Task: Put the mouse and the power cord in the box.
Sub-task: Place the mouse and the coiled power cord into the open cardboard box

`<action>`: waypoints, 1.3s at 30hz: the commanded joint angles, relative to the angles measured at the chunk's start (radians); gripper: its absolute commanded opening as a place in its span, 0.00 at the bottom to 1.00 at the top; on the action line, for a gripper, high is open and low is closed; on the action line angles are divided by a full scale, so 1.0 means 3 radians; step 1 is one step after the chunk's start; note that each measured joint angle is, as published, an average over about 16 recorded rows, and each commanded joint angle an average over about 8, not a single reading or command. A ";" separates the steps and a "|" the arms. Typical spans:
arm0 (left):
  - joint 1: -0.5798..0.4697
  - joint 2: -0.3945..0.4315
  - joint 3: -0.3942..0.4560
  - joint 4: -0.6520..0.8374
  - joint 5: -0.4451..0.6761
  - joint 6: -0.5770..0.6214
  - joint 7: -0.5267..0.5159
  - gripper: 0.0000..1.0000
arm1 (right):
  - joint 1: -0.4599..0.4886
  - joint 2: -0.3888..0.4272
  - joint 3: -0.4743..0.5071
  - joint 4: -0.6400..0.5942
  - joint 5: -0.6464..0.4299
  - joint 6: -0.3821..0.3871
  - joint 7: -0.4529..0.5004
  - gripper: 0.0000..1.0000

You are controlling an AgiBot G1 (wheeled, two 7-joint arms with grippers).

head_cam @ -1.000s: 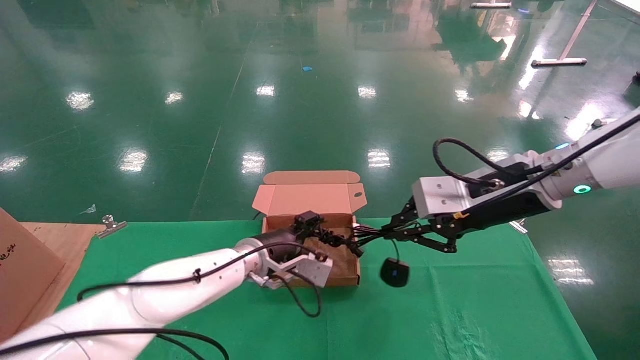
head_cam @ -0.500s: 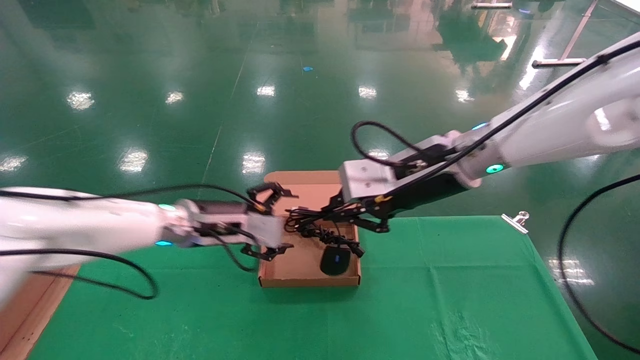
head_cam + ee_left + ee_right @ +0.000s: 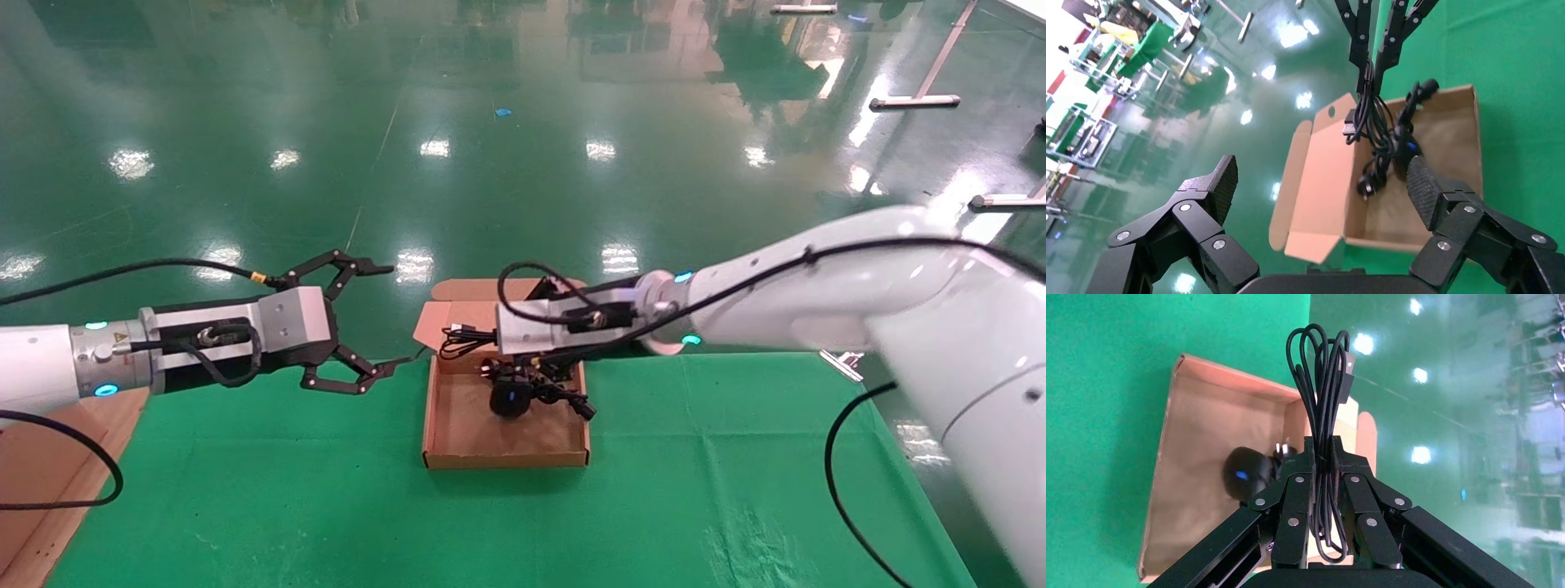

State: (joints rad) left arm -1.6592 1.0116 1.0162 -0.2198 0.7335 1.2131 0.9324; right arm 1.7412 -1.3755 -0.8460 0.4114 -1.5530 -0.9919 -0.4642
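The brown box (image 3: 507, 461) lies open on the green cloth, its lid (image 3: 458, 314) folded back. Above its far half my right gripper (image 3: 500, 362) (image 3: 1322, 444) is shut on the looped thin cable (image 3: 1321, 373) of the mouse. The black mouse (image 3: 511, 400) (image 3: 1245, 473) sits just below it inside the box; whether it rests on the floor I cannot tell. The power cord (image 3: 568, 398) (image 3: 1370, 180) lies bunched in the box's far right part. My left gripper (image 3: 391, 315) (image 3: 1321, 177) hangs open and empty, left of the box.
Green cloth (image 3: 695, 506) covers the table. A brown board (image 3: 33, 506) lies at the table's left edge. A metal clip (image 3: 846, 365) sits on the far right edge. Shiny green floor lies beyond the table.
My right gripper carried the mouse leftward from beside the box to over its inside. My left gripper pulled back left out of the box, open, leaving the power cord inside.
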 commanded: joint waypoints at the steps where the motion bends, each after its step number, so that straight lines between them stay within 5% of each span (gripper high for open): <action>1: 0.0000 -0.0007 -0.0012 0.0085 -0.0018 0.0034 0.0017 1.00 | -0.0103 -0.0001 -0.0121 0.0103 0.0042 0.0162 0.0071 0.46; 5: 0.0002 -0.0018 -0.0038 0.0160 -0.0061 0.0090 0.0030 1.00 | -0.0208 -0.0004 -0.0249 0.0174 0.0087 0.0259 0.0130 0.96; 6: 0.0001 -0.0022 -0.0042 0.0168 -0.0068 0.0099 0.0032 1.00 | -0.0222 -0.0005 -0.0262 0.0183 0.0093 0.0271 0.0135 1.00; 25: 0.0021 -0.0005 -0.0041 0.0104 -0.0040 0.0058 -0.0006 1.00 | -0.0181 0.0032 -0.0177 0.0166 0.0104 0.0187 0.0132 1.00; 39: 0.0413 -0.0276 -0.0532 -0.0640 -0.0034 0.0236 -0.0765 1.00 | -0.0608 0.0558 0.0256 0.0740 0.0655 -0.0203 0.0558 1.00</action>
State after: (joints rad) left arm -1.5352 0.9287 0.8564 -0.4119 0.7233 1.2840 0.7027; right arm 1.5587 -1.2080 -0.7691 0.6337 -1.3563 -1.0528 -0.2965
